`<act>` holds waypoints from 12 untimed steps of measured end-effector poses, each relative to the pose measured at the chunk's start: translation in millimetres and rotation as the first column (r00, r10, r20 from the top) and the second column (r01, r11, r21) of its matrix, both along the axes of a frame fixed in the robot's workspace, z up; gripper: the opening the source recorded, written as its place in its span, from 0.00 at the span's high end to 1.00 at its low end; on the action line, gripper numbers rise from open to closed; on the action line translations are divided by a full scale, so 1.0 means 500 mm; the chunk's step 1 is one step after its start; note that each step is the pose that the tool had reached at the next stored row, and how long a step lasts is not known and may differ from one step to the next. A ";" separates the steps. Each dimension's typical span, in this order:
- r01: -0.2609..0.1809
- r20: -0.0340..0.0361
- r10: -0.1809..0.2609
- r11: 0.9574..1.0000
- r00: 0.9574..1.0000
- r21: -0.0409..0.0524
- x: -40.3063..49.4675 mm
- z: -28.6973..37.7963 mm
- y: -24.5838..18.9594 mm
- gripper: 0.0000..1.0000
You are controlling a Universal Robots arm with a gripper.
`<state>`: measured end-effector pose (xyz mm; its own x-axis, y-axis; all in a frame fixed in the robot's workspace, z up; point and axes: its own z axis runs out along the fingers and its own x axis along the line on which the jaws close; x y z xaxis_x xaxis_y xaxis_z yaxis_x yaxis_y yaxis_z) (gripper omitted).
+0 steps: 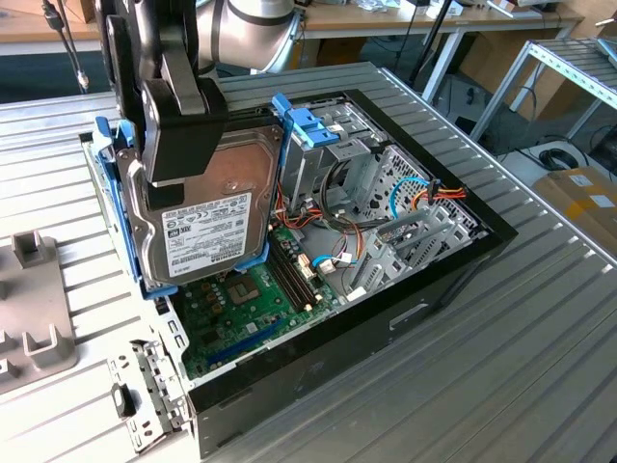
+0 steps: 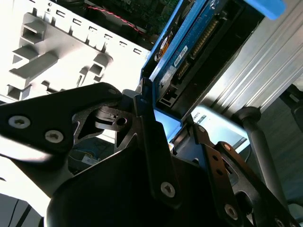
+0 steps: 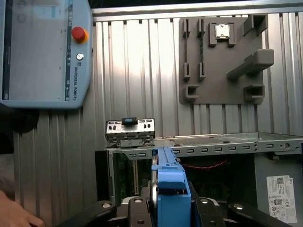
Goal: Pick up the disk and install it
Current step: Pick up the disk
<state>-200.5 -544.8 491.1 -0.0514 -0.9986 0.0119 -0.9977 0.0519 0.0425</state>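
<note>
We see our black gripper (image 1: 181, 147) clamped on the dark grey metal hard disk (image 1: 220, 217) with its light-blue plastic frame, holding it on edge above the open black computer case (image 1: 415, 311).

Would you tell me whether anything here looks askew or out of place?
The disk hangs tilted in the gripper above the open case, over the motherboard, not seated. Nothing looks damaged or spilled.
</note>
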 end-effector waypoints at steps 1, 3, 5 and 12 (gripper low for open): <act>0.000 0.000 0.000 1.000 1.000 0.000 0.002 0.000 -0.0006 0.63; 0.000 0.000 0.000 1.000 1.000 0.000 0.005 0.000 -0.0017 0.63; 0.000 0.000 0.000 1.000 1.000 0.000 0.008 0.000 -0.0027 0.63; 0.000 0.000 0.000 1.000 1.000 0.000 0.014 0.000 -0.0062 0.63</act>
<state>-193.4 -547.9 491.0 -0.0511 -0.9986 0.0119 -0.9978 0.0516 0.0425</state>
